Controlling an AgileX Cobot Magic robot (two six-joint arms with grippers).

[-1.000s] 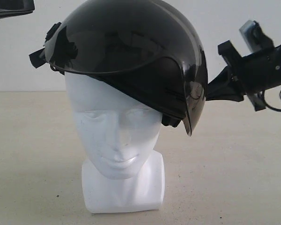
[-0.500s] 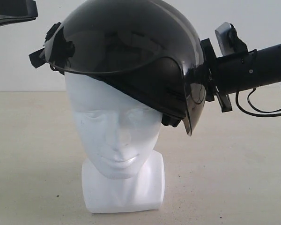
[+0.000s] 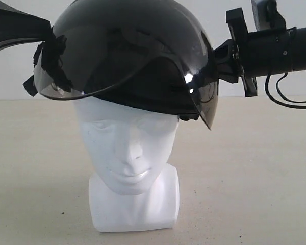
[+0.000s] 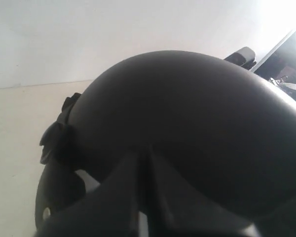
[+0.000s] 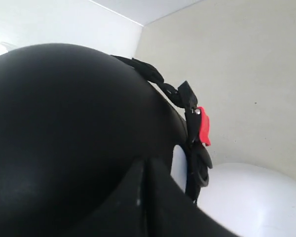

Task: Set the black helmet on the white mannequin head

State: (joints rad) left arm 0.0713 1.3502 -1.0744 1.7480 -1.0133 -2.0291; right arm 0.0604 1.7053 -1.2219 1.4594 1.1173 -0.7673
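The black helmet [image 3: 127,46] sits on top of the white mannequin head [image 3: 127,148], its smoky visor [image 3: 92,81] hanging over the forehead. It sits high, so the whole face shows. My left gripper [image 3: 47,26] is shut, its joined fingertips [image 4: 138,165] against the helmet shell [image 4: 187,108] next to the visor pivot. On the opposite side my right gripper [image 3: 215,56] is also shut, with its tips [image 5: 143,165] touching the shell [image 5: 64,108]. A strap with a red buckle [image 5: 203,129] hangs over the white head [image 5: 256,202].
The head's squarish base [image 3: 135,204] stands on a beige tabletop [image 3: 255,178] before a pale wall. The right arm's cable [image 3: 288,99] loops below its wrist.
The left gripper came in from the upper left to the helmet's side. The right gripper moved in and rose. The helmet tipped more level, its left side lower and right side higher.
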